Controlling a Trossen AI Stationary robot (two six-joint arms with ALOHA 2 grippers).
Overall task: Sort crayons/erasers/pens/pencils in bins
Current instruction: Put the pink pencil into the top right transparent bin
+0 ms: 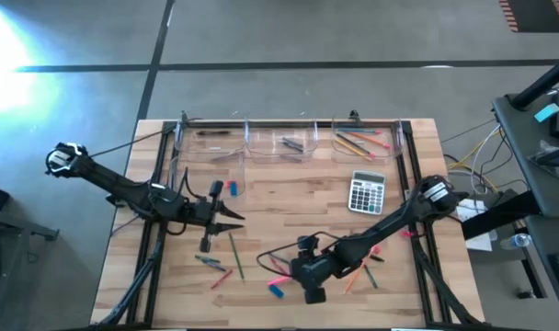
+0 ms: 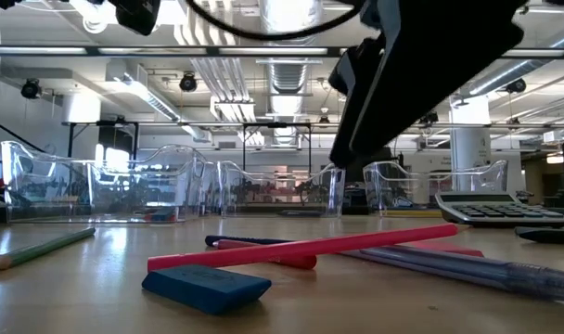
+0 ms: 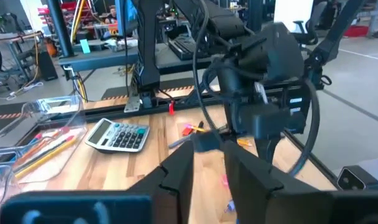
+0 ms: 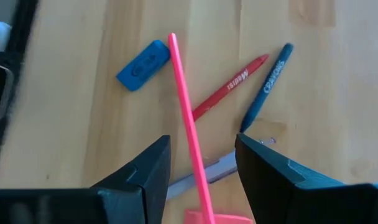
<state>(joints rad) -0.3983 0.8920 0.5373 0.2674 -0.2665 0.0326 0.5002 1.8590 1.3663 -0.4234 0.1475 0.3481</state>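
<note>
The right tool [image 1: 309, 287] sits low in the bottom centre of the high view, fingers [image 4: 145, 174] apart. The left tool [image 1: 235, 215] points right at left centre, its fingers [image 3: 176, 174] slightly parted.

The tabletop [image 1: 289, 198] is pale wood with visible grain and plank seams, smooth and lightly sheened where the low view catches ceiling light. Along the upper edge of the high view the bins [image 1: 279, 140] are clear glossy plastic with bright glints on their rims. At lower centre of the right wrist view the pink stick [image 4: 188, 118] looks like smooth, glossy plastic, while the blue eraser [image 4: 143, 65] is matt and rubbery. The red crayon [image 4: 229, 88] and dark blue crayon [image 4: 267, 85] wear printed, dull paper wraps. The calculator [image 3: 117, 135] is grey matt plastic. The right end effector [image 4: 198, 165] has dark matt fingers, probably plastic.
</note>
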